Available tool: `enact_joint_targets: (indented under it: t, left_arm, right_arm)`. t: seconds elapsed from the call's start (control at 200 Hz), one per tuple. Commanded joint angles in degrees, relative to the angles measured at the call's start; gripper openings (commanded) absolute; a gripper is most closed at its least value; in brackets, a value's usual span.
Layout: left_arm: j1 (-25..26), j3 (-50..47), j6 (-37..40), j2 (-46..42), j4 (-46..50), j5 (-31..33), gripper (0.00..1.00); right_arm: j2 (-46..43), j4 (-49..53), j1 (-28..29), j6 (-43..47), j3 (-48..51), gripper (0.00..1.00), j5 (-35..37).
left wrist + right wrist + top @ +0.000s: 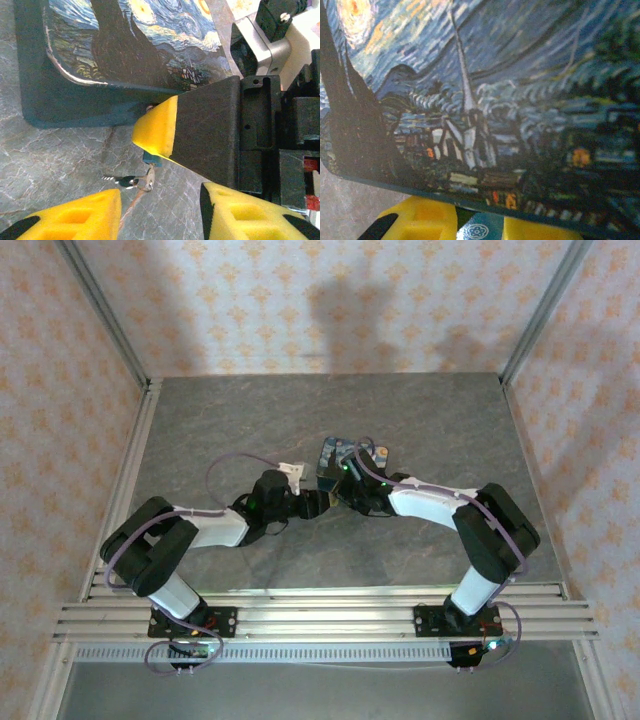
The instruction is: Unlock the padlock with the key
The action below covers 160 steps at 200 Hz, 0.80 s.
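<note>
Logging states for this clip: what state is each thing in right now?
left gripper: open, holding nothing.
right gripper: shut on the padlock.
padlock: gripped; shackle hidden, so locked or not is unclear.
key: in the padlock's keyhole, no gripper on it.
tin box: lid closed.

On the grey marbled table (250,420) rests a Starry-Night tin box (335,455); beside it, a key (122,180) hangs from the held padlock.

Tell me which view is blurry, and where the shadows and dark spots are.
Top external: even light, soft shadows on the back wall, tin small but clear. Left wrist: sharp on the key and table, tin's side in shade. Right wrist: too close, tin print soft, padlock at the bottom edge blurred.
</note>
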<state>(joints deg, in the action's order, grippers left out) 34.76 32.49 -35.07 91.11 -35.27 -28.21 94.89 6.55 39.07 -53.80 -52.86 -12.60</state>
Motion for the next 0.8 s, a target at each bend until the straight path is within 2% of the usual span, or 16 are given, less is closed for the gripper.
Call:
enact_joint_targets:
  t: [0.0, 0.185, 0.305, 0.581, 0.711, 0.796]
  left_arm:
    - [-0.22, -0.84, -1.78, 2.45, -5.03, -3.75, 0.43]
    - [-0.57, -0.52, -6.94, 8.45, -14.74, -6.74, 0.33]
    - [-0.83, -0.59, -8.33, 10.26, -17.53, -6.66, 0.29]
    - [-2.11, -1.67, -9.97, 11.76, -21.68, -6.67, 0.15]
    - [-2.21, -1.73, -10.03, 12.34, -22.29, -7.11, 0.14]
    - [-2.24, -1.73, -9.94, 12.34, -22.35, -7.48, 0.19]
  right_arm:
    - [-0.49, 0.84, -0.05, -0.23, -1.98, 0.00, 0.09]
    - [-0.66, 0.83, -0.13, -0.99, -1.98, 0.00, -0.99]
    - [-0.89, 0.40, -0.31, -1.44, -1.89, 0.00, -1.72]
    - [-1.19, 0.06, -0.65, -2.40, -1.38, 0.00, -2.69]
    - [-1.21, -0.94, -0.91, -3.24, -0.78, 0.00, -3.38]
    - [-1.06, -1.36, -1.10, -3.66, -0.60, 0.00, -3.82]
